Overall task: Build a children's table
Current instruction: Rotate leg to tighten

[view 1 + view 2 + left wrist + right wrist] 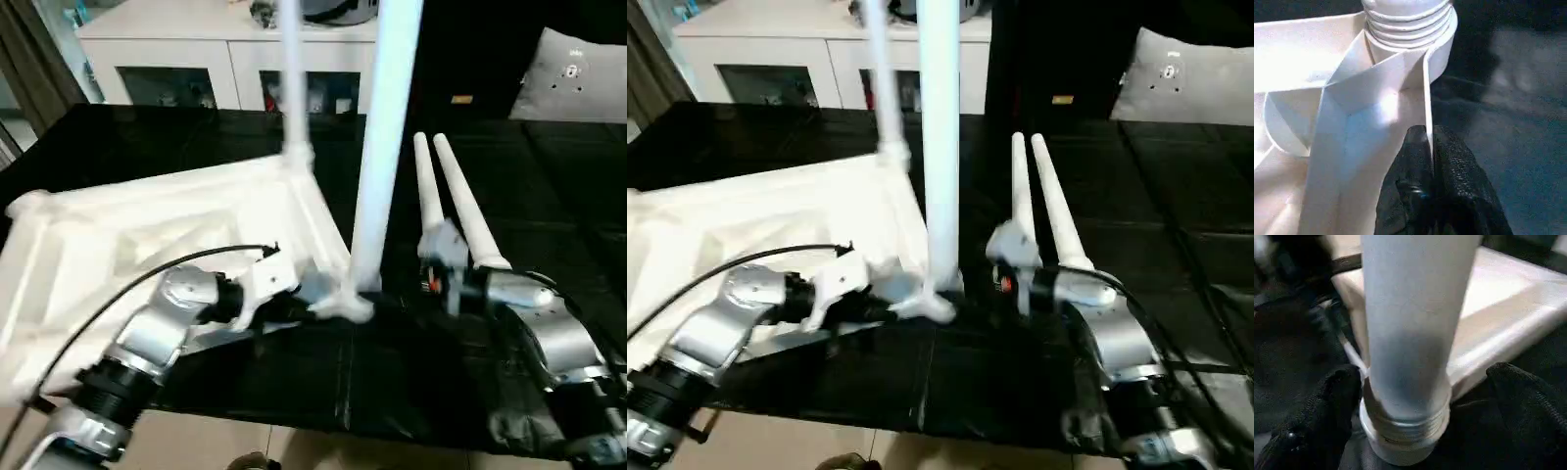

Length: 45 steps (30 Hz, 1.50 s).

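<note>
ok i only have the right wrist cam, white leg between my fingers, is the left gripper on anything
Observer: Yes. The left gripper is shut on a thin rib of the upturned tabletop, right beside the corner socket that holds your leg.
Operator: how many legs are standing
Observer: Two. The near leg is the one in front of you, and a far leg stands upright at the next corner behind it.
Operator: and the other two
Observer: Two loose legs lie side by side on the black table, to the right of the near leg.
</note>
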Tool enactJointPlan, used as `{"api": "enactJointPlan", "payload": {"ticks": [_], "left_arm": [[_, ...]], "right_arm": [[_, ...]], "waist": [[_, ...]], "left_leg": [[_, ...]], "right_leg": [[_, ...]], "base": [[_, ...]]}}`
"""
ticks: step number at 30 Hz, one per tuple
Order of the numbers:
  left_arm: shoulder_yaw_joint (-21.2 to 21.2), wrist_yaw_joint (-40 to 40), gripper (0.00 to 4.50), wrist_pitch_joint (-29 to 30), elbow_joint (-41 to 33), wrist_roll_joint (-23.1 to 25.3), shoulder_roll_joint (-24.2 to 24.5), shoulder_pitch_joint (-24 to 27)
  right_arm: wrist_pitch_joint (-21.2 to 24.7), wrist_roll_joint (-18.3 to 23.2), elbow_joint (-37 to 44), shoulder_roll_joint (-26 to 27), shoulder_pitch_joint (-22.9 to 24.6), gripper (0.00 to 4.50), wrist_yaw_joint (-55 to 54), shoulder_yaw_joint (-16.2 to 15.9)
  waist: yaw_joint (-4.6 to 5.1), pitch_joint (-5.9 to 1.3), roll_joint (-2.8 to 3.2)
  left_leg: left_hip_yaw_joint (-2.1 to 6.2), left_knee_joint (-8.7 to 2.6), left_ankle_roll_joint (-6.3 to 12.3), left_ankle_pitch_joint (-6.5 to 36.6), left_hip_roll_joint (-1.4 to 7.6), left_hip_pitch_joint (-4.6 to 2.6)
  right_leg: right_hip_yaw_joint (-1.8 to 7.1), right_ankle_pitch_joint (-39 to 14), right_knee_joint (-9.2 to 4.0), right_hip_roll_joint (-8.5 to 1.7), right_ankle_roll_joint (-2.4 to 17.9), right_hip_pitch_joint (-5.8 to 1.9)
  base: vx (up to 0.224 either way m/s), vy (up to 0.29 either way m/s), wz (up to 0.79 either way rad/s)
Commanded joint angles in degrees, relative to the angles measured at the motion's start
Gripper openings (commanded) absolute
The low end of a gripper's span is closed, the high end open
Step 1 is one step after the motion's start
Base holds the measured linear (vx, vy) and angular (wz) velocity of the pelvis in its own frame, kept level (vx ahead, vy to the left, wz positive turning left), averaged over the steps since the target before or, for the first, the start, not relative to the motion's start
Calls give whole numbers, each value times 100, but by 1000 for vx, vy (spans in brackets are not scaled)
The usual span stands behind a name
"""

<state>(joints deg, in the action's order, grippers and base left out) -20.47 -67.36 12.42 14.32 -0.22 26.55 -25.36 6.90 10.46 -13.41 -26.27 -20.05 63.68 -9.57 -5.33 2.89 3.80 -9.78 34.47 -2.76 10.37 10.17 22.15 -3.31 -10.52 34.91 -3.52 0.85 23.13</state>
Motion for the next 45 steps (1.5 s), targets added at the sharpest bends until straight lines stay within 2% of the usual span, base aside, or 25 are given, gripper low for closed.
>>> {"api": "enactJointPlan", "payload": {"ticks": [1,3,7,12,22,27,28,32,34,35,36,38,40,41,42,45], "left_arm": [[-117,-325,0,-346,-55,-27,67,-236],[-210,-650,0,-620,142,-7,170,-318],[-321,-926,0,-853,294,-23,226,-388],[-335,-1008,0,-1010,463,-44,175,-470],[-328,-1042,0,-1208,697,-40,121,-541],[-286,-974,0,-1165,688,-62,99,-490],[-139,-705,0,-735,432,-176,6,-341],[-32,-500,0,-470,273,-273,-104,-269],[103,-156,0,-133,52,-364,-290,-187],[140,-11,0,-11,-14,-360,-359,-166],[198,219,0,183,-121,-354,-470,-132],[334,955,0,716,-393,-244,-847,-51],[396,1349,0,936,-469,-140,-1066,-47],[530,2105,0,1373,-580,44,-1558,-86],[530,2105,0,1373,-580,44,-1558,-86],[587,2582,0,1590,-607,171,-1885,-135]], "right_arm": [[-116,-10,129,-70,24,445,270,-85],[-46,60,134,-124,9,445,524,-188],[27,157,98,-143,-6,400,684,-317],[101,189,48,-154,5,364,915,-389],[124,215,68,-169,38,271,1009,-471],[289,237,108,-101,88,261,1005,-509],[716,347,225,55,164,259,743,-470],[947,380,270,172,188,259,510,-432],[1292,391,205,422,164,259,20,-312],[1322,361,152,523,147,259,-167,-274],[1371,313,67,684,120,259,-465,-214],[1411,112,-230,1164,33,257,-1349,-71],[1404,6,-423,1385,-45,257,-1796,9],[1510,-69,-674,1774,-209,257,-2544,189],[1510,-69,-674,1774,-209,257,-2544,189],[1550,-110,-794,1971,-310,257,-2944,273]], "waist": [[15,-383,-37],[12,-379,-46],[10,-385,-41],[14,-399,-48],[0,-396,-65],[-2,-395,-74],[-6,-387,-58],[22,-362,-63],[53,-351,-68],[66,-337,-69],[88,-344,-76],[202,-329,-82],[298,-337,-92],[346,-332,-99],[356,-324,-92],[320,-349,-93]], "left_leg": [[89,-386,385,1210,277,-96],[89,-387,391,1205,278,-94],[93,-392,371,1201,292,-104],[86,-376,382,1101,289,-93],[84,-377,374,1084,295,-96],[80,-372,389,1054,290,-96],[86,-383,377,1052,301,-99],[90,-407,303,1240,295,-106],[97,-418,204,1390,294,-129],[100,-417,189,1495,273,-133],[110,-429,137,1467,280,-118],[124,-444,30,1519,268,-108],[131,-432,30,1503,236,-83],[121,-424,46,1482,230,-78],[117,-416,55,1475,230,-98],[95,-380,187,1346,208,-110]], "right_leg": [[252,-1261,-437,-443,1192,-288],[251,-1339,-447,-444,1188,-289],[251,-1397,-440,-449,1191,-284],[250,-1154,-411,-443,1274,-294],[248,-1303,-417,-453,1245,-293],[247,-1318,-417,-447,1232,-293],[248,-1322,-414,-453,1246,-295],[242,-1633,-449,-449,1195,-274],[257,-1975,-475,-459,1095,-275],[242,-2201,-513,-450,1036,-256],[245,-2187,-485,-462,1025,-280],[232,-2270,-508,-457,987,-259],[222,-2309,-515,-454,962,-285],[222,-2313,-526,-446,944,-288],[226,-2358,-554,-449,949,-258],[237,-2262,-577,-431,901,-254]], "base": [[0,0,0],[0,0,0],[0,0,0],[0,0,0],[0,0,0],[0,0,0],[0,0,0],[0,0,0],[0,0,0],[0,0,0],[0,0,0],[0,0,0],[0,0,0],[0,0,0],[0,0,0],[0,0,0]]}}
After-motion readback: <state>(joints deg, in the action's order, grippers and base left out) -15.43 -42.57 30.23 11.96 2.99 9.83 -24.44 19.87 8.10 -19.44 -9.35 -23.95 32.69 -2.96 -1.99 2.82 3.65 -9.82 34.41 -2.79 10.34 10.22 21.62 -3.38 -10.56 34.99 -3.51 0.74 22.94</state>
